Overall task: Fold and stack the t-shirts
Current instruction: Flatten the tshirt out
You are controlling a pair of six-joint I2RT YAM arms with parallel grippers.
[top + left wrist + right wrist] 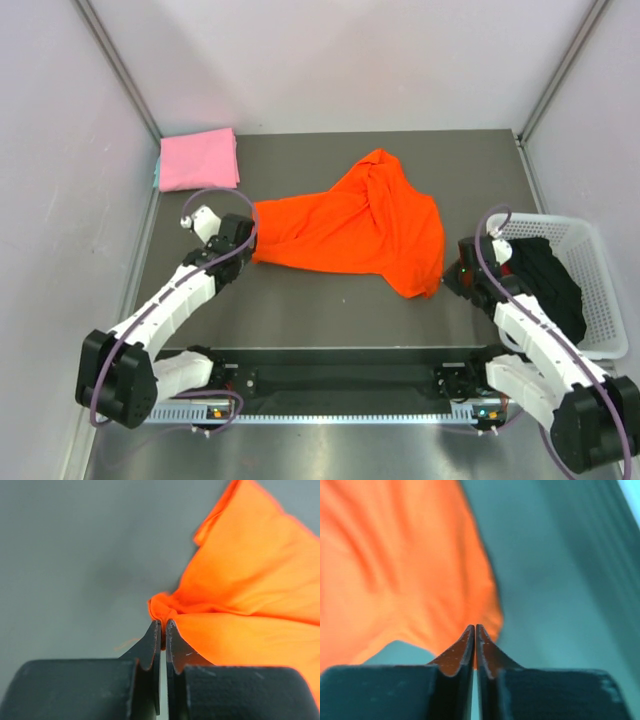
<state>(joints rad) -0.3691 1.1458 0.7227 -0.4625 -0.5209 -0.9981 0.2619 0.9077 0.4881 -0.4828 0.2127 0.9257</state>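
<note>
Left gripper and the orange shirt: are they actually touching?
Touching. The left wrist view shows the left gripper shut on a bunched edge of the orange shirt, with the cloth pinched between its tips.

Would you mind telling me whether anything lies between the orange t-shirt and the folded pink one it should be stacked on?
Nothing visible does: only bare table lies between the orange t-shirt and the pink t-shirt. The left fingers pinch the orange edge nearest it.

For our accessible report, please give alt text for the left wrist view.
The left fingers pinch shut on a bunched edge of the orange shirt, which spreads up and right over the grey table.
</note>
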